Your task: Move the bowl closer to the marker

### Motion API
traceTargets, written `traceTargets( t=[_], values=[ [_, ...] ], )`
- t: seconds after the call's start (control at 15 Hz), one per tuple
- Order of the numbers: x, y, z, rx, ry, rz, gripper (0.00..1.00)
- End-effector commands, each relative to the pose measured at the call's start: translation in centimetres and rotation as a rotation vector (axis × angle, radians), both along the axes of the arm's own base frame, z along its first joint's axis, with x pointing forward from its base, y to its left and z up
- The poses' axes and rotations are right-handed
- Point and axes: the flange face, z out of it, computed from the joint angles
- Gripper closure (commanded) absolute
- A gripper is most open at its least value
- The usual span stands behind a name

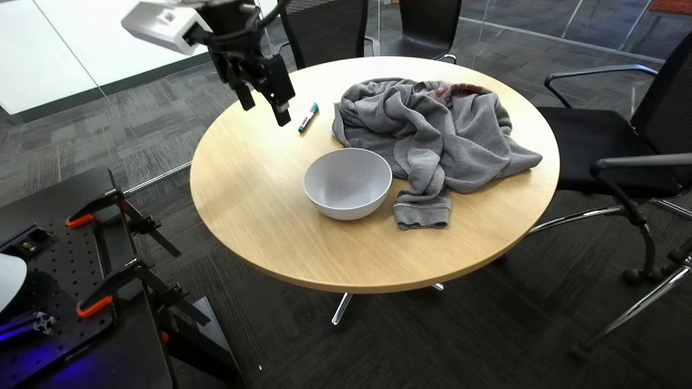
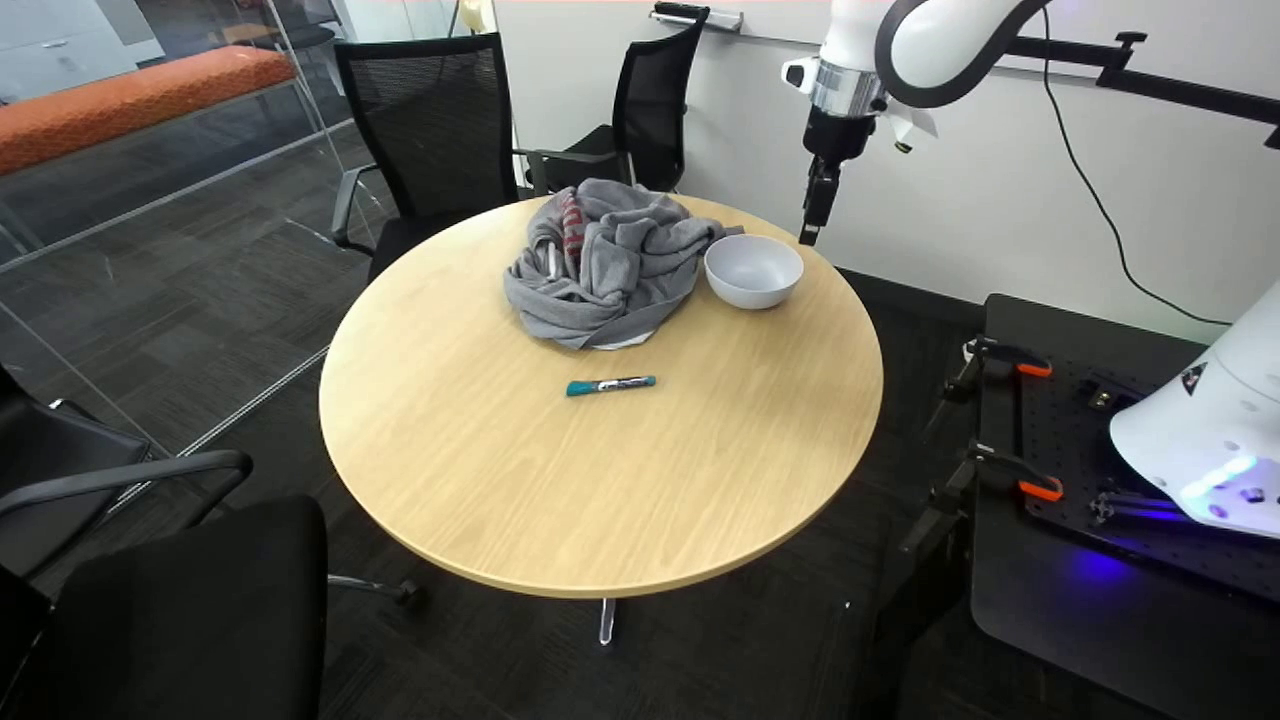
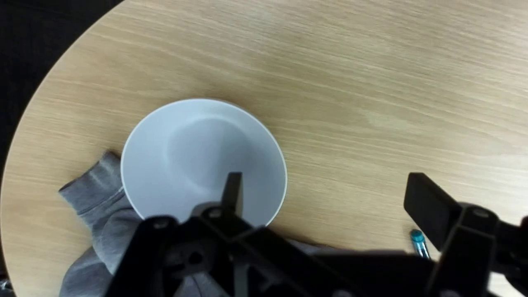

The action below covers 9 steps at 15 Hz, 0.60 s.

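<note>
Resting upright on the bench (image 1: 243,205): bowl (image 1: 347,183), one, pale grey, round, no long axis. Near it, sweatshirt (image 1: 476,146), grey, crumpled; sleeve (image 1: 427,167) just beside the bowl, contact not determinable. Well apart from the bowl: marker (image 2: 611,385), one, teal-ended, lying flat, its long axis running past the bowl rather than at it. Raised above the bench: pincer (image 3: 324,186), one, fingers (image 3: 429,202) spread wide, nothing held. Governing relation: in the wrist view the bowl lies toward the upper left of the pincer, one finger overlapping it and a stretch of its rim showing between the two; the marker shows by the opposite finger. Judgement: grasp not yet made; a shift toward the bowl, then a descent with one finger either side of its wall, seems called for. Obscured: part of the bowl's rim and much of the marker, behind the pincer in the wrist view. Lettering on the marker, illegible. Pincer height over the bench, considerable.
</note>
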Motion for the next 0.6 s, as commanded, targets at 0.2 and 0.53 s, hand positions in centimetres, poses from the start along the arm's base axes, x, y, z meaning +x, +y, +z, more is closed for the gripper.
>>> traceTargets(
  t=[0.2, 0.53],
  values=[
    [1.3, -0.5, -2.2, -0.001, 0.037, -0.007, 0.0],
    [2.1, -0.5, -3.1, 0.005, 0.045, -0.014, 0.0]
  ],
)
